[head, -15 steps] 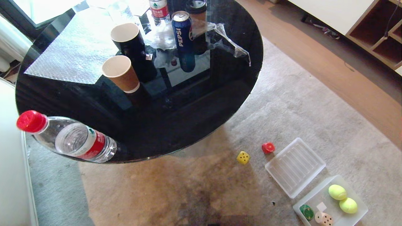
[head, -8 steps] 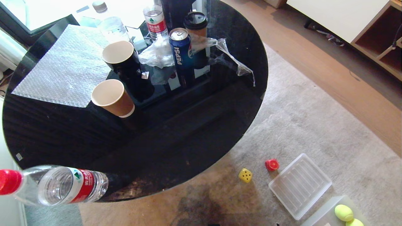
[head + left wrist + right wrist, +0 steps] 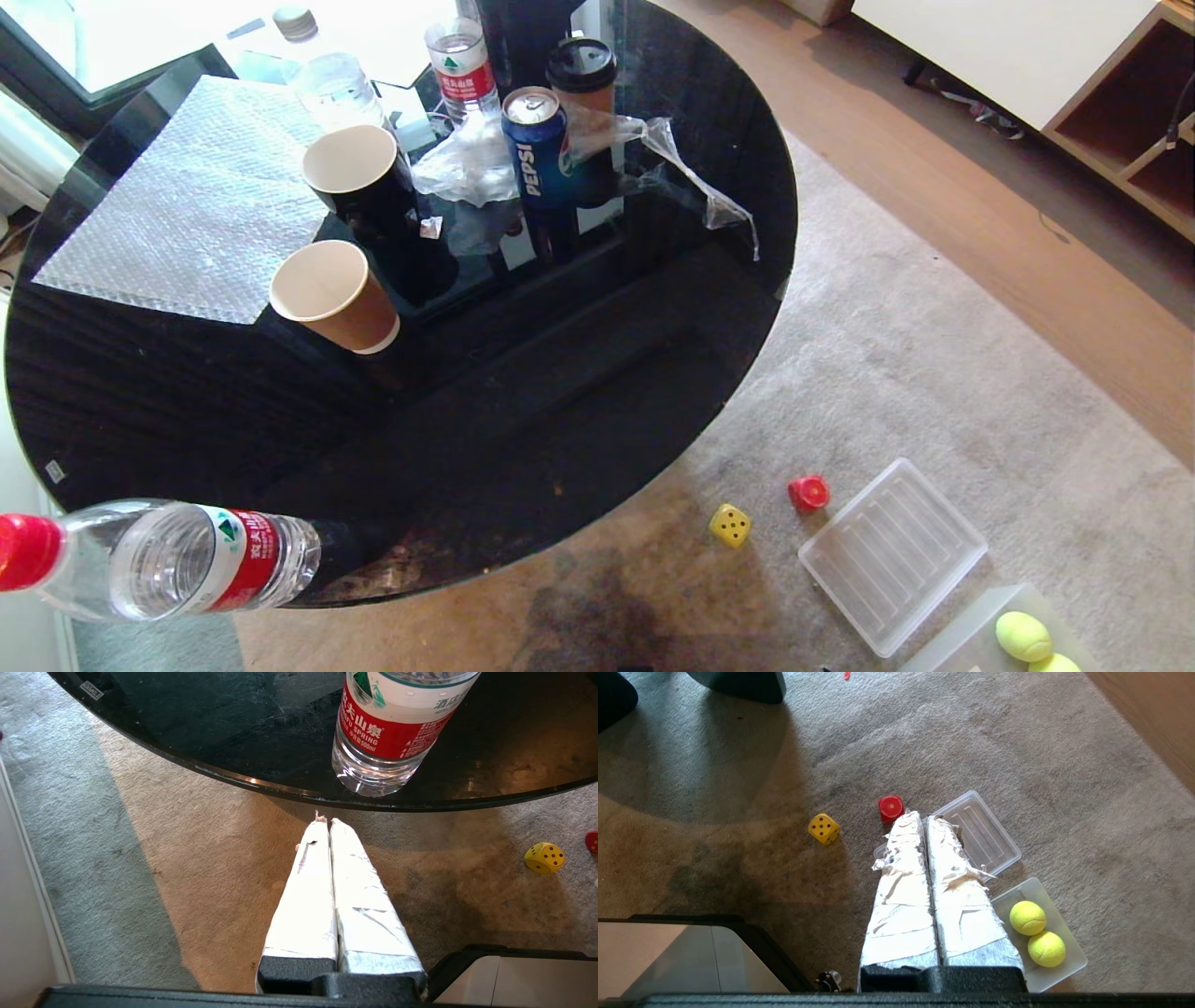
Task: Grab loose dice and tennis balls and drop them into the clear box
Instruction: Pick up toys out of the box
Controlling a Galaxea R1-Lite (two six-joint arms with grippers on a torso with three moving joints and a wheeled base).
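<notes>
From the head view you won't spot either arm, just the round black glass table (image 3: 653, 308) with cups, a Pepsi can (image 3: 540, 149) and water bottles on it, and down on the carpet (image 3: 934, 373) past its edge the yellow die (image 3: 730, 525) and the red die (image 3: 808, 493) lying loose, a little apart from each other. The ribbed lid (image 3: 892, 554) lies just beside the red one, and the clear box (image 3: 971, 639) peeks in at the bottom corner with the two tennis balls (image 3: 1023, 636) inside it. On the left wrist cam your left gripper (image 3: 326, 820) has its taped fingers pressed together with nothing between them, hanging over the carpet just short of the table rim, where a water bottle (image 3: 392, 732) stands near the edge; the yellow die (image 3: 544, 857) is well off to the side of it, nowhere near the tips. On the right wrist cam your right gripper (image 3: 924, 817) is closed up and empty too, tips over the near end of the lid (image 3: 990, 835). The red die (image 3: 891, 808) lies just beside those tips, the yellow die (image 3: 824, 829) a bit further out on the same side, and the box (image 3: 1069, 961) with both balls (image 3: 1027, 917) touching each other lies alongside the fingers, closer to the wrist.
</notes>
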